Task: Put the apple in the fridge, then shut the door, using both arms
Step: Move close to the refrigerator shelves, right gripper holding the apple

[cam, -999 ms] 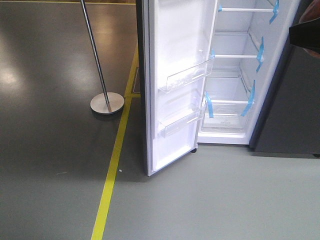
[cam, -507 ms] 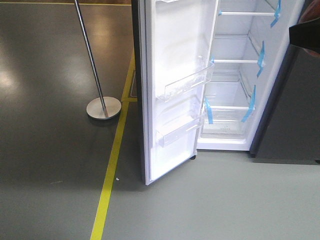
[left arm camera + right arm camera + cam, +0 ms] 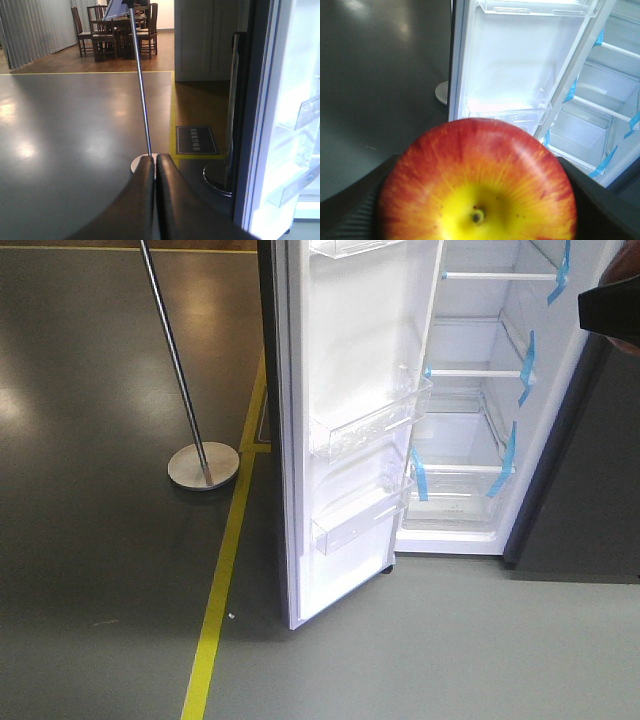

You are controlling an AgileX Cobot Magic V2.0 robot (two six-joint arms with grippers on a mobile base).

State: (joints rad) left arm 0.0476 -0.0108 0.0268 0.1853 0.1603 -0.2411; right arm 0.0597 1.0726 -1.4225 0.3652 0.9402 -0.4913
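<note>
My right gripper (image 3: pixel 477 200) is shut on the apple (image 3: pixel 477 175), red with a yellow patch round its dimple, which fills the bottom of the right wrist view. Only a dark edge of that gripper (image 3: pixel 610 308) shows at the front view's right side. The fridge (image 3: pixel 480 420) stands open ahead, white inside, with shelves marked by blue tape. The door (image 3: pixel 350 430) is swung wide open to the left, with clear bins on its white inner face; it also shows in the right wrist view (image 3: pixel 505 65). My left gripper (image 3: pixel 155 165) is shut and empty, pointing ahead left of the door.
A metal pole on a round base (image 3: pixel 203 464) stands left of the door. A yellow floor line (image 3: pixel 225 580) runs beside the door's edge. A plain dark grey panel (image 3: pixel 585 480) adjoins the fridge on the right. Chairs and a table (image 3: pixel 115 30) stand far back.
The view has shifted: the fridge and door now sit a little lower and look larger in the front view, and the pole base has moved left. The apple stays held.
</note>
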